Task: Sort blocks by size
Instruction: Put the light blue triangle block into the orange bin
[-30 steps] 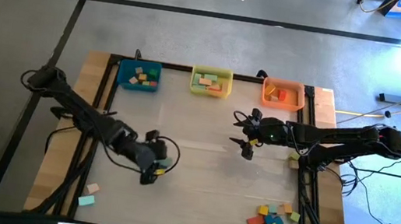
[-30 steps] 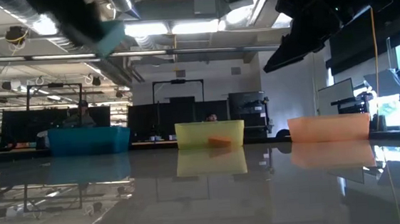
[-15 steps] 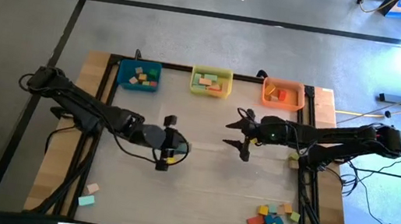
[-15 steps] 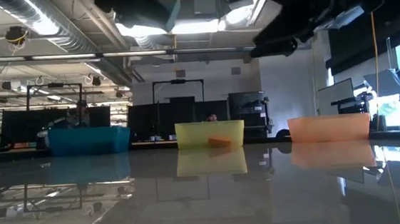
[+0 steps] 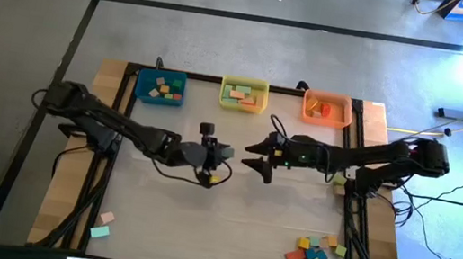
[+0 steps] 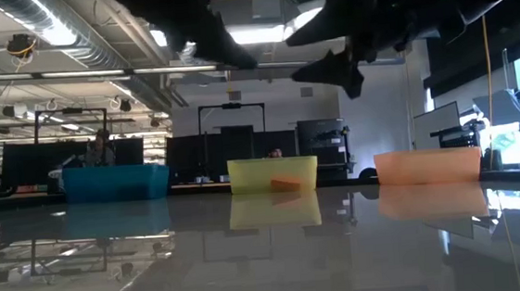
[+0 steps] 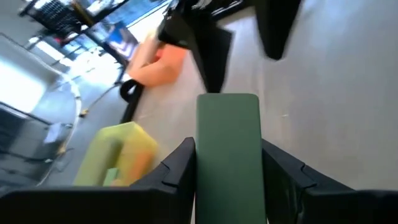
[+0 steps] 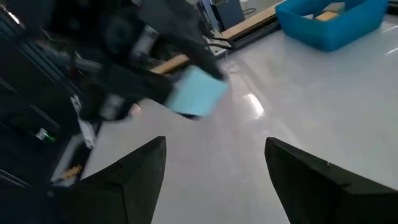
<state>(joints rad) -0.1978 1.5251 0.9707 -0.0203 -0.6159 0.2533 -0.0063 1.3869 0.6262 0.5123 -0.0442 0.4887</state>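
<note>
The left gripper is clamped on a green block over the middle of the table, facing the right gripper, whose fingers are apart, likely to take it next.

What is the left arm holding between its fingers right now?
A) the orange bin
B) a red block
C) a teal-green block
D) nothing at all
C: the left wrist view shows a teal-green block clamped between the left gripper fingers, up over the middle of the table.
</note>
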